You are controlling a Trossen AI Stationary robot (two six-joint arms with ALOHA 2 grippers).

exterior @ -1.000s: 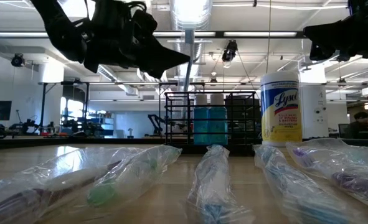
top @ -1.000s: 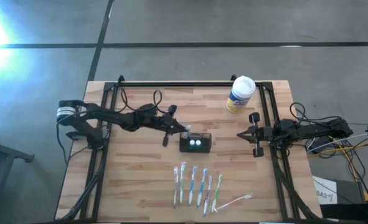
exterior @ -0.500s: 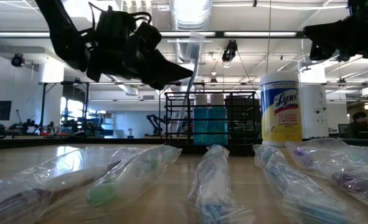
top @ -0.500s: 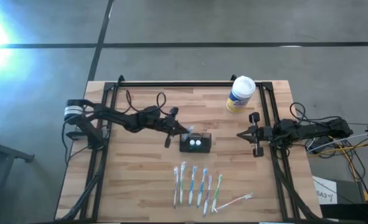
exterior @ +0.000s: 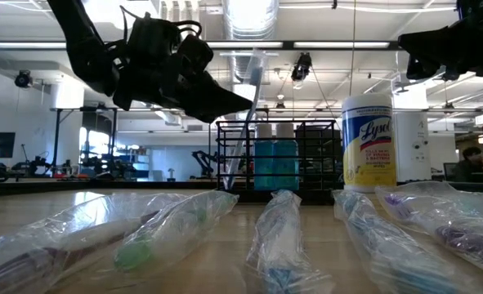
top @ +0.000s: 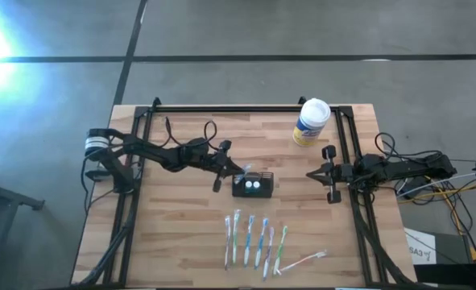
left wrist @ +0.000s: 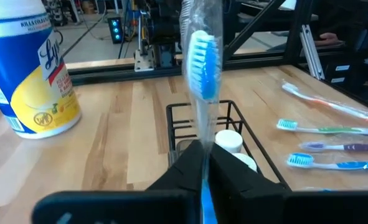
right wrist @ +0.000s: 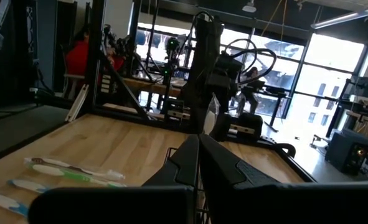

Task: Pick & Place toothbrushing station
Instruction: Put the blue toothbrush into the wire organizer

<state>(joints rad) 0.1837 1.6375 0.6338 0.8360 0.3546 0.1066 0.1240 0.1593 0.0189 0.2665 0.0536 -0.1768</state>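
One wrapped brush [left wrist: 202, 74] stands pinched in the left gripper [left wrist: 203, 163], which has moved in over the station's [top: 254, 184] left end and lowered since a second ago, so insertion looks close. The brush's long axis runs near upright, bristles up, leaning slightly. The station sits left of the canister [top: 310, 122], nearer the loose brushes [top: 258, 241]. The right gripper [top: 312, 173], fingers together, waits right of the station.

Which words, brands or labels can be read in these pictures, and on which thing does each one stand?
"Lysol": on the yellow label of the white canister, low view.
"KILLS COLD": top edge of that label, left wrist view; the letters after it are cut off.
Smaller print on the canister: too small to read.
Toothbrushes and holder: no readable text.
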